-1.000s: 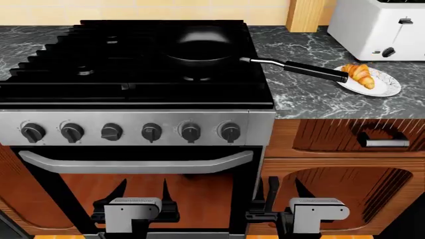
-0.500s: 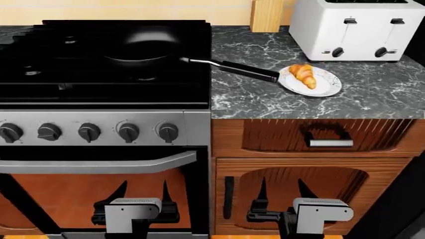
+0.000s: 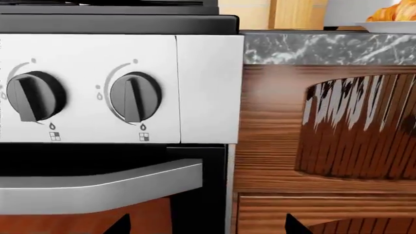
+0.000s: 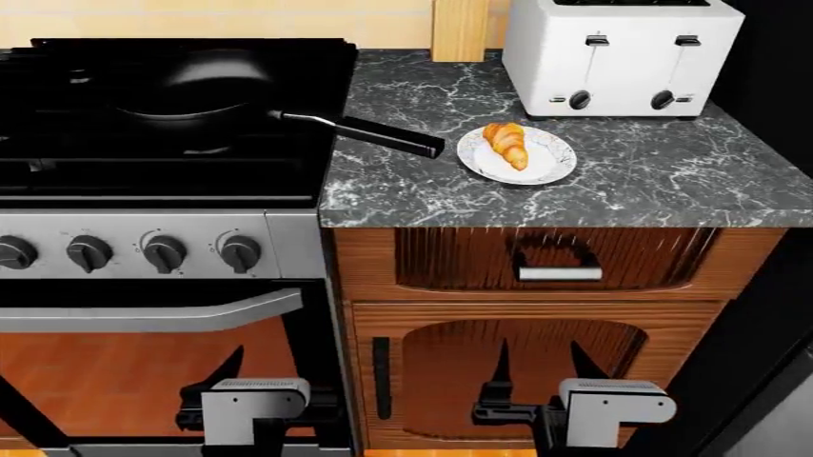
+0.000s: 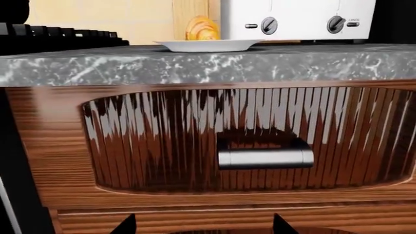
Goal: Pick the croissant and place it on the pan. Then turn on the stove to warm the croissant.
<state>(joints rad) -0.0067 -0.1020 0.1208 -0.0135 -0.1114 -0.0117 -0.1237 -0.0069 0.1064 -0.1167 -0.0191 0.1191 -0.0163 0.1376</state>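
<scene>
The croissant [image 4: 508, 145] lies on a white plate [image 4: 554, 162] on the marble counter, right of the stove [image 4: 289, 244]. The black pan [image 4: 190, 90] sits on the stove's grates, its long handle [image 4: 381, 136] pointing toward the plate. Both grippers hang low in front of the cabinets, far below the counter. My left gripper [image 4: 273, 367] is open and empty by the oven door's right edge. My right gripper [image 4: 540, 367] is open and empty before the cabinet door. The left wrist view shows two stove knobs [image 3: 135, 95] and a sliver of croissant [image 3: 393, 10]. The right wrist view shows the croissant [image 5: 202, 28] edge-on.
A white toaster [image 4: 623, 57] stands behind the plate, and a wooden block [image 4: 460, 29] leans on the back wall. Under the counter is a drawer with a steel handle [image 4: 559, 273]. The oven's handle bar [image 4: 152, 314] juts out below the knobs.
The head view has shifted right: the stove and pan slid toward the picture's left, and the plate with the croissant now sits near the centre. Both grippers stay low and open.
</scene>
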